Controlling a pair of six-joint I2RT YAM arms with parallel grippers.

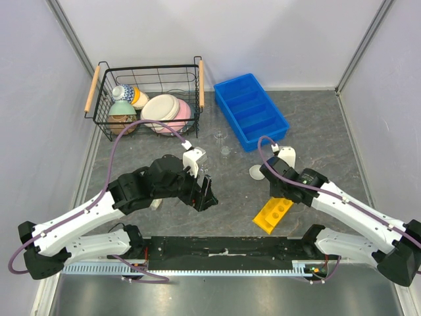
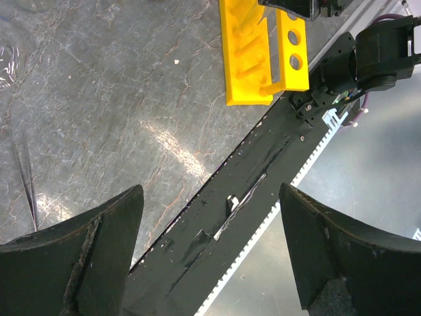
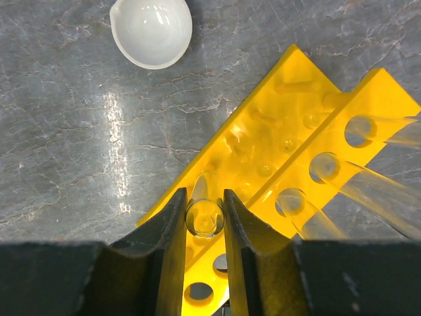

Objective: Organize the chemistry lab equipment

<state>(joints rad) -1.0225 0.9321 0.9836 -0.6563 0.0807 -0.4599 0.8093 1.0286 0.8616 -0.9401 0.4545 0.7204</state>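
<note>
The yellow rack (image 3: 276,151) lies on the table in front of my right arm; it also shows in the top view (image 1: 273,214) and the left wrist view (image 2: 250,59). My right gripper (image 3: 204,214) is shut on a clear glass test tube (image 3: 204,218) held over the rack's near holes. Three more tubes (image 3: 368,191) sit in holes to the right. The white dish (image 3: 151,29) lies just beyond the rack. My left gripper (image 2: 210,217) is open and empty over the middle of the table. A thin glass tube (image 2: 26,178) lies to its left.
A blue divided tray (image 1: 250,110) stands at the back centre. A wire basket (image 1: 148,99) with ceramic bowls and cups is at the back left. Two small clear glass vessels (image 1: 222,143) stand between them. The black base rail (image 1: 223,249) runs along the near edge.
</note>
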